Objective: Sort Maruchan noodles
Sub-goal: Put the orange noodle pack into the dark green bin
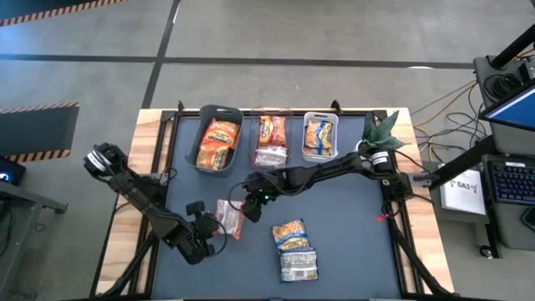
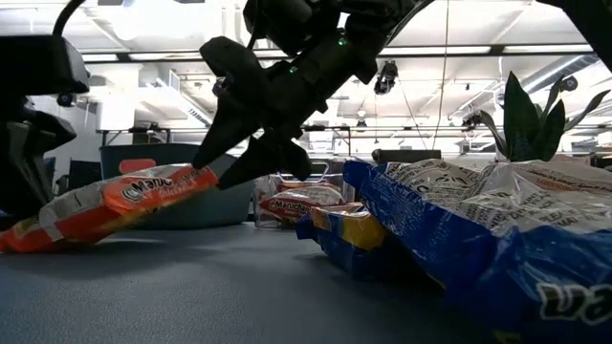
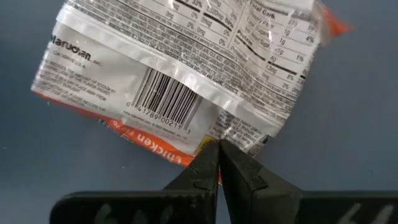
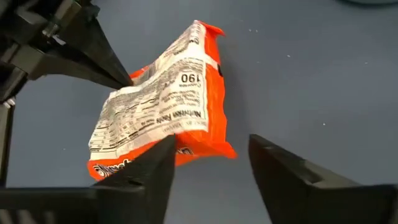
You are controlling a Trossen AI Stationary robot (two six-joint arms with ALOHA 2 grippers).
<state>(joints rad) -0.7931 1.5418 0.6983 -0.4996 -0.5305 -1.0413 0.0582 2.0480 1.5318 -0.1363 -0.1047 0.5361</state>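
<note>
An orange Maruchan packet [image 1: 230, 216] is tilted at the table's middle, its white barcode back [image 3: 174, 68] facing up. In the low view its raised end [image 2: 186, 177] points toward my right gripper. My left gripper [image 1: 213, 220] is shut on its edge. My right gripper [image 1: 242, 209] is open just beside it, one finger [image 4: 155, 165] at its orange edge and the other [image 4: 280, 171] clear of it. Two yellow-and-blue packets [image 1: 290, 236] [image 1: 298, 265] lie flat nearer the near edge. My left gripper [image 3: 217, 148] pinches the packet's sealed edge strip [image 3: 239, 134], near one corner, between its two shut fingertips. It comes steeply down from the table's left. The packet sits tilted, its end by the fingers low [image 2: 24, 234] and its other end raised. Whether my right gripper touches the packet, I cannot tell.
Along the far edge stand three bins: a dark grey one [image 1: 206, 117] with orange packets, a clear one [image 1: 272, 111] with red-and-white packets, and a white one [image 1: 321, 116] with yellow packets. A green plant [image 1: 382, 130] stands at the far right corner. Bare mat lies on the right.
</note>
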